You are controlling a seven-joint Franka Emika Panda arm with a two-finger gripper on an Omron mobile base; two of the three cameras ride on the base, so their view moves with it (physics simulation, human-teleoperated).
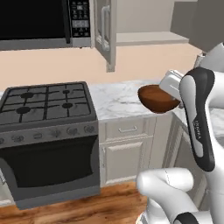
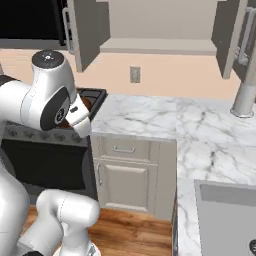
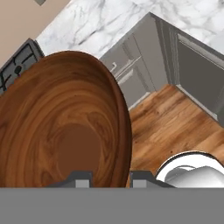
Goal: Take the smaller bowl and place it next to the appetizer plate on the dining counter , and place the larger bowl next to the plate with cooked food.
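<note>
Right now your gripper (image 3: 105, 177) is pinching the rim of the smaller bowl (image 1: 156, 99), one dark finger tip (image 3: 78, 177) inside the wall and the other outside it, with the rim between them. In the hand view the bowl's glossy reddish-brown interior, with its wood-like swirl, takes up most of the left side, and the two finger tips rise at its lower edge.

From the left base view you see the bowl held in the air, off every surface, tilted so that its opening faces partly toward the stove (image 1: 46, 105). It hangs in front of the marble countertop (image 1: 116, 100), above the cream cabinet drawers (image 1: 127, 130), and just beside the arm's white forearm. The gripper's white body is visible there beside the bowl, with only its finger tips hidden behind the bowl.

In the right base view the arm's big white joint covers nearly all of the bowl; only a sliver of brown shows at the hand, in front of the stove's dark corner.

Around it you have the black gas stove with its grates and oven door to the left, the microwave (image 1: 43, 22) above it, and an upper cabinet with its door (image 1: 106, 33) swung open. The wooden floor (image 3: 175, 127) lies below the bowl in the hand view. To the right, the marble counter runs around a corner toward the sink (image 2: 227, 215).
</note>
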